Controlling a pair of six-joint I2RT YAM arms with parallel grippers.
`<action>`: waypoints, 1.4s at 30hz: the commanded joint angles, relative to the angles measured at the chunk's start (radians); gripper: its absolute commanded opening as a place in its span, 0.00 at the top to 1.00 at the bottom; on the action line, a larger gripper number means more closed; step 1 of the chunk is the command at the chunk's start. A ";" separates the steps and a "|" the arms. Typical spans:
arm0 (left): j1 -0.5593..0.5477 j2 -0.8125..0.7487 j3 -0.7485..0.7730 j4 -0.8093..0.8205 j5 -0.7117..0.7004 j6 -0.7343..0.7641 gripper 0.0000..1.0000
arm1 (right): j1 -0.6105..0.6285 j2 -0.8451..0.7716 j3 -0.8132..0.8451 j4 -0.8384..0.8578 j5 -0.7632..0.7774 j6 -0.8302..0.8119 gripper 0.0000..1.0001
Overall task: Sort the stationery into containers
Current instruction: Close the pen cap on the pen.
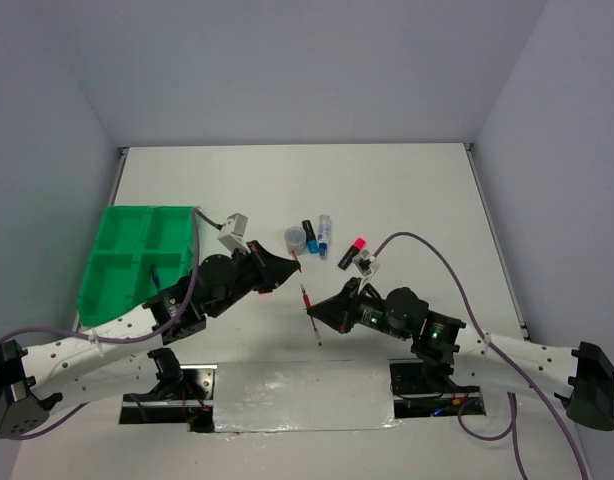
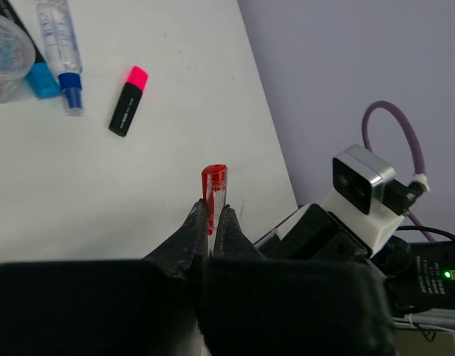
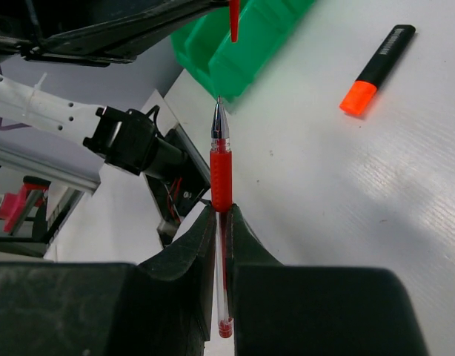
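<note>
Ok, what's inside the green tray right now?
The green tray shows bare green floor in both far compartments and the near-left one. The left arm covers part of the near-right compartment, so that corner cannot be checked.

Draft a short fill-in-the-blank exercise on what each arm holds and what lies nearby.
1. The right fingers are shut on a red ____.
2. The left fingers pinch a small red ____.
3. The black highlighter near the blue-capped marker has a ____ end.
Missing words: pen; cap; pink.
</note>
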 commanded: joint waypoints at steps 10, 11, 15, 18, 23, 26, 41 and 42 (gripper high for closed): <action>-0.005 -0.006 -0.020 0.160 0.083 0.059 1.00 | 0.004 0.011 0.087 0.042 0.029 -0.044 1.00; -0.004 -0.009 -0.023 0.163 0.081 0.058 1.00 | 0.006 0.010 0.087 0.047 0.028 -0.044 1.00; -0.005 -0.007 -0.037 0.177 0.086 0.053 1.00 | 0.003 0.005 0.086 0.056 0.031 -0.041 1.00; -0.004 -0.004 -0.040 0.182 0.092 0.049 1.00 | 0.004 -0.004 0.084 0.050 0.042 -0.043 1.00; -0.004 0.005 -0.045 0.201 0.107 0.046 1.00 | 0.003 -0.015 0.087 0.035 0.074 -0.047 1.00; -0.005 0.013 -0.049 0.211 0.113 0.039 1.00 | 0.003 -0.024 0.087 0.035 0.085 -0.050 1.00; -0.005 0.034 -0.060 0.241 0.139 0.035 1.00 | 0.001 -0.012 0.107 0.001 0.143 -0.047 1.00; -0.004 0.031 -0.061 0.244 0.141 0.033 1.00 | 0.001 -0.013 0.107 0.002 0.146 -0.047 1.00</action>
